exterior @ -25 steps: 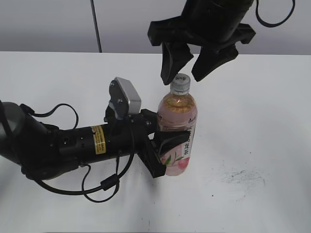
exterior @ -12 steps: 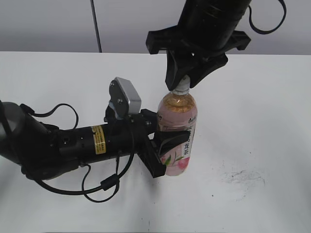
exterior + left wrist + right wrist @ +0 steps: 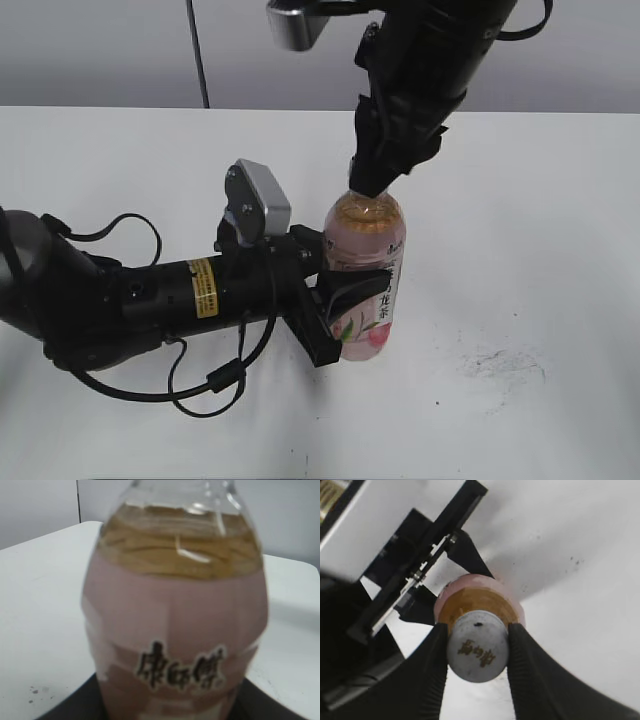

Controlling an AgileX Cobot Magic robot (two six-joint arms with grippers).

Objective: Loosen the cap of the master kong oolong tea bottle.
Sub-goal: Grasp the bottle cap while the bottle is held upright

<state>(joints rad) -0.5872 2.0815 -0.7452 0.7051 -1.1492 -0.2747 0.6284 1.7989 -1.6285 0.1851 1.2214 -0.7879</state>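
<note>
The master kong oolong tea bottle [image 3: 364, 270], clear with amber tea and a pink peach label, stands upright on the white table [image 3: 540, 230]. My left gripper [image 3: 345, 305] is shut on its lower body from the left; the bottle fills the left wrist view [image 3: 175, 625]. My right gripper [image 3: 372, 180] comes down from above and is shut on the cap, which it hides in the exterior view. In the right wrist view the round white cap [image 3: 477, 652] sits squeezed between the two black fingers [image 3: 476, 655], with the bottle's shoulder [image 3: 470, 600] below.
The left arm's black body [image 3: 150, 300] with looping cables lies across the table's left half. A grey smudge [image 3: 500, 362] marks the table right of the bottle. A dark vertical line [image 3: 198, 55] runs down the back wall.
My right gripper came down from open above the cap, closed onto it, and has turned about the bottle's axis. The bottle and left arm have not moved.
</note>
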